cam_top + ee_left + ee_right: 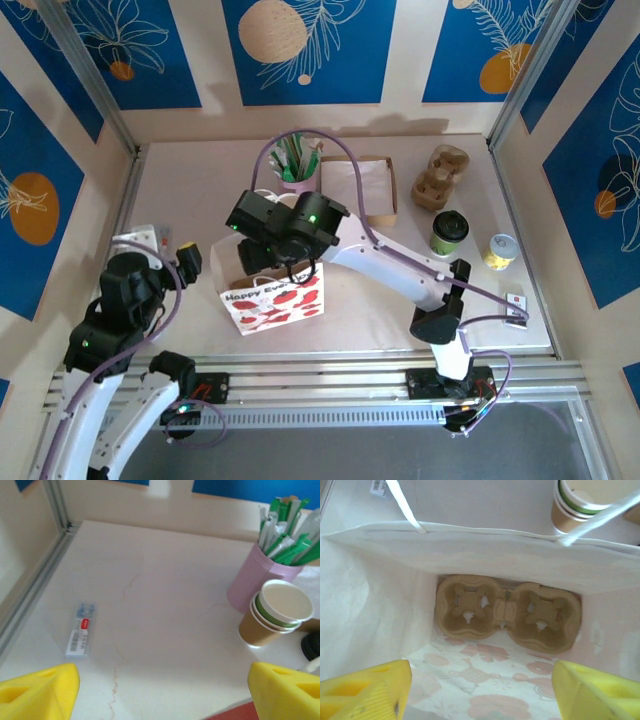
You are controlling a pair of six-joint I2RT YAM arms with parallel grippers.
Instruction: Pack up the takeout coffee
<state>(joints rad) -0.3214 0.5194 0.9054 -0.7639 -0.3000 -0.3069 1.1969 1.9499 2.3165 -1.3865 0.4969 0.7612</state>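
One carrier (507, 611) lies in the bag (485, 555) under my released right tool (482, 687); next I'd grasp the takeout coffee (449, 232), mid-right.

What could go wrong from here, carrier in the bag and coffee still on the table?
1. The right gripper hangs over the open bag; its handles could snag and tip it.
2. The carrier lies toward one wall, so the takeout coffee may miss a well.
3. The can stands near the coffee and could get knocked.
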